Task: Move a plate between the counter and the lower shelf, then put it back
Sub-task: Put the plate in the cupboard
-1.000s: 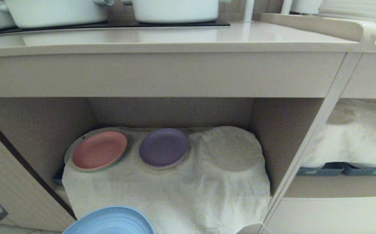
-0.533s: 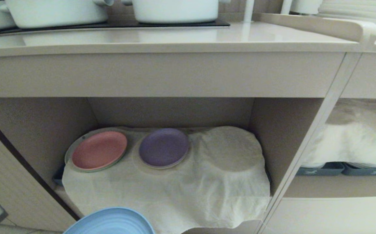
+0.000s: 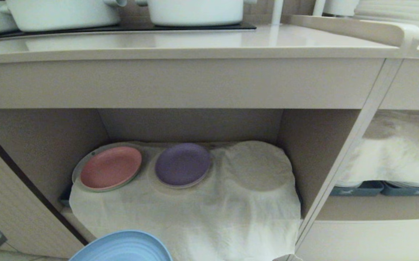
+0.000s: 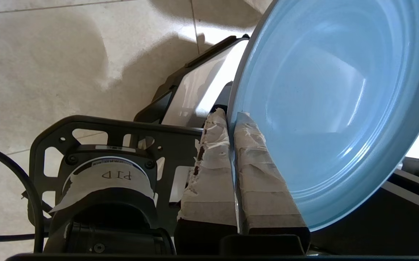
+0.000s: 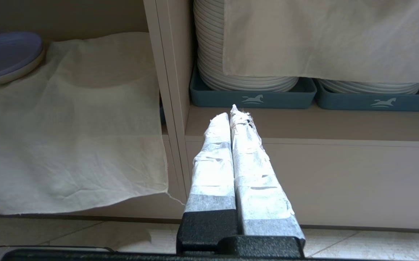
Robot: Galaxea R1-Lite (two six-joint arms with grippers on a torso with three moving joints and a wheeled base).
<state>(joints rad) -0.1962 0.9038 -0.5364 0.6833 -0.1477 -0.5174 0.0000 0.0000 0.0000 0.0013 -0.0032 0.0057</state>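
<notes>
Plate first — the small light-blue one is low in front of the lower shelf, out past its front edge and toward its left side, touching nothing there as far as I can see. The left gripper has it pinched at the rim, jaws closed with one taped finger on each face, and the plate sticks out from that single edge hold. It looks stiff and glossy with faint rings and a low raised rim, probably light plastic or melamine, so I wouldn't expect it to flex or be especially fragile — but a smooth face held only at the edge could swivel or slide, so a deep bite over the rim seems the sensible hold, kept level-ish. Going left to right inside the cubby: a pink plate sits near the back left corner on a larger pale plate, a purple plate is just beside it on the white cloth, then a bare round bump in the cloth near the right wall. That cloth is soft and wrinkled, so anything set down there may rock. Above is the counter, with white pots at the back. Further right, the right gripper is parked low, jaws closed on nothing, facing the next compartment with its dark blue trays of white plates.
</notes>
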